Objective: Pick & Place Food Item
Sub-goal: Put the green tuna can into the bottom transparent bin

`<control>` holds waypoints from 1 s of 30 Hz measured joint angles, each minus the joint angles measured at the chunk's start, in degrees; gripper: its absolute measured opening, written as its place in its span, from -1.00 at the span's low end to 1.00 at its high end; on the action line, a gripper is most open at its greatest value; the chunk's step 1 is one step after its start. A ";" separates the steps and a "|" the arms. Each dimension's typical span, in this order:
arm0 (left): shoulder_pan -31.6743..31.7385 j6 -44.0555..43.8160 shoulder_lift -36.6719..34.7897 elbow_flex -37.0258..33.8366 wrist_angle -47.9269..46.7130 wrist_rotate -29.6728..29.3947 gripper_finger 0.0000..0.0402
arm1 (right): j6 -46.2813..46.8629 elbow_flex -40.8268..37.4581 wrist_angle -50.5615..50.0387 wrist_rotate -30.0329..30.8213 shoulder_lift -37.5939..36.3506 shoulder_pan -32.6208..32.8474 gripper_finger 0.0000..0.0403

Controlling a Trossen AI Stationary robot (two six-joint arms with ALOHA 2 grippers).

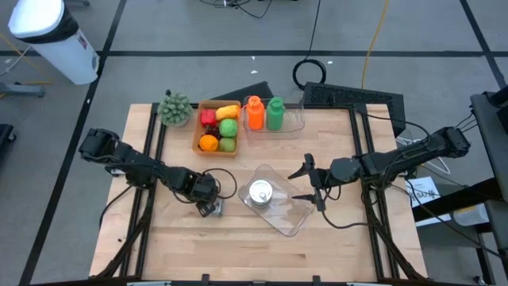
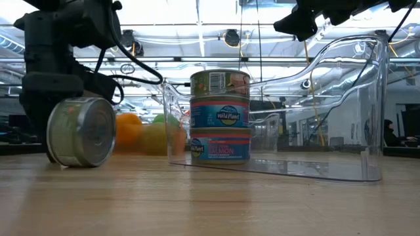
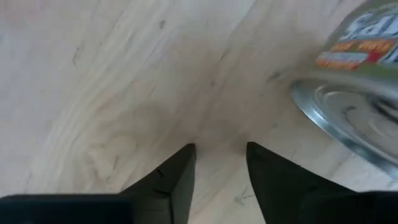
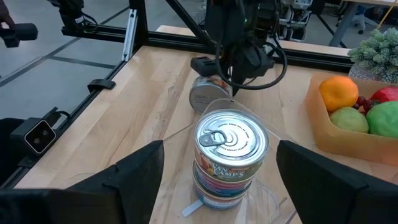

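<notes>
can point(image 1: 213, 208) beside left end effector point(image 3: 219, 163) (unheld)

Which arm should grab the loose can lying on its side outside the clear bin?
Left. The left gripper is right beside the tipped can; the right gripper hangs open beyond the clear bin.
</notes>
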 joint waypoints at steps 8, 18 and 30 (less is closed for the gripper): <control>1.09 -3.29 -7.08 0.20 -5.98 -4.43 -0.48 | 0.02 0.00 0.13 0.00 0.00 -0.01 0.45; -3.05 -14.37 -20.71 0.71 -1.17 -5.48 -0.54 | 0.02 0.00 -0.36 0.00 0.00 0.01 0.45; -2.35 -21.87 -17.01 0.88 11.37 -9.18 0.54 | 0.04 0.00 -0.38 0.00 0.00 0.00 0.45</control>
